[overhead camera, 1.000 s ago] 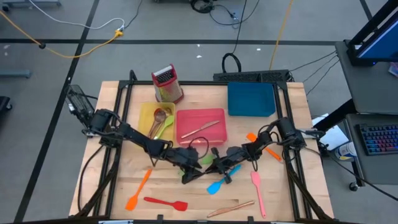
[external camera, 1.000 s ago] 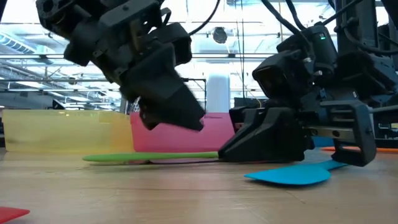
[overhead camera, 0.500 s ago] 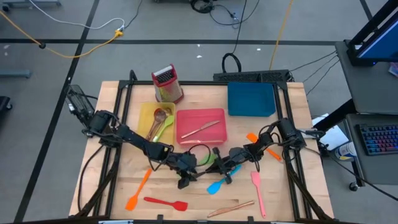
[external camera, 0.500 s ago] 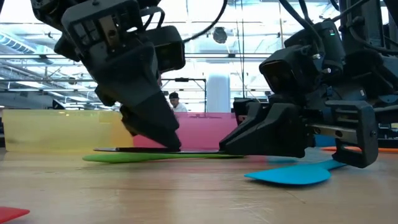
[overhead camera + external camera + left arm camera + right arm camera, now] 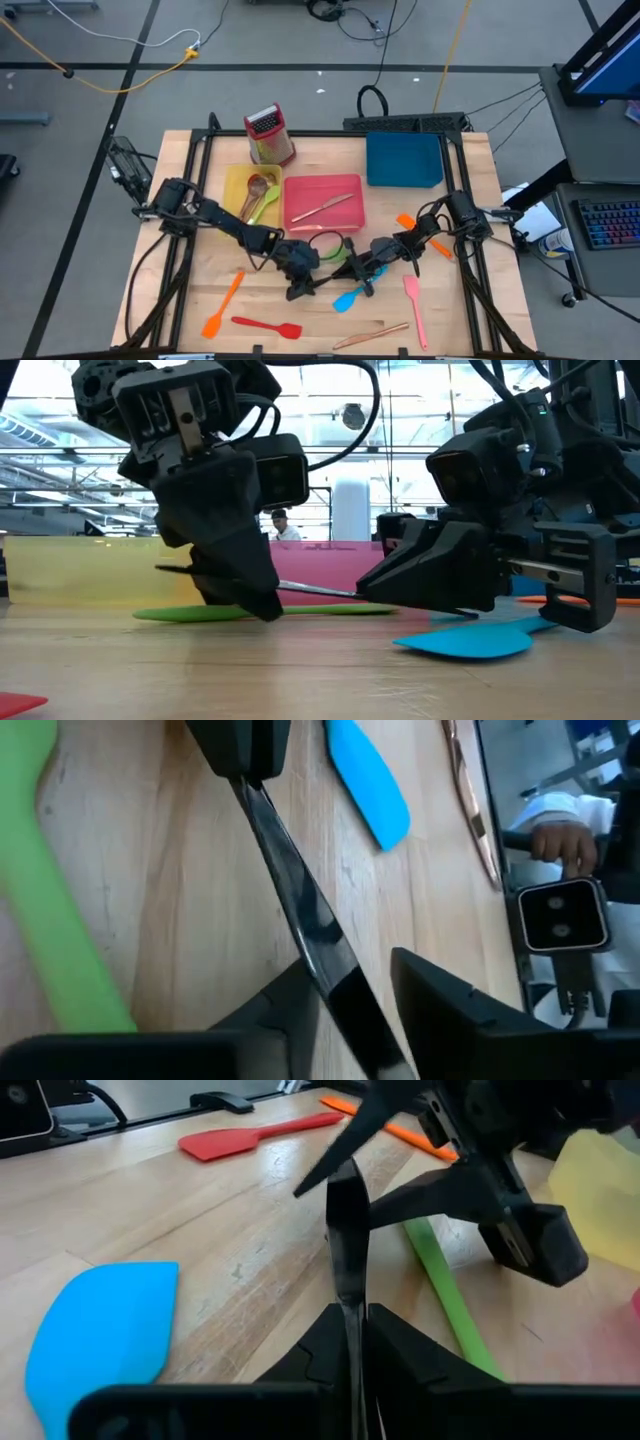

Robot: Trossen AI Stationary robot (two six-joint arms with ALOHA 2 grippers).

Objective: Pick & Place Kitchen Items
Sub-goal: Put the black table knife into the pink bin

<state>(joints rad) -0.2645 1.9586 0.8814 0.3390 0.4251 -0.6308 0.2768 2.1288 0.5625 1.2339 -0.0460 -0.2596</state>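
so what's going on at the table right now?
Both arms meet mid-table over one dark metal utensil. The right tool is shut on one end, holding it just off the wood. The left tool is down around the other end. A green spatula lies flat beneath, a blue spatula beside it. Looks like a handover, though that's a guess.

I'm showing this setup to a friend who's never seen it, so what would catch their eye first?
Probably both grippers meeting at the table's middle: the right gripper is shut on a dark metal utensil while the left gripper sits at its other end, above a green spatula. Behind them stand bright yellow, pink and blue trays.
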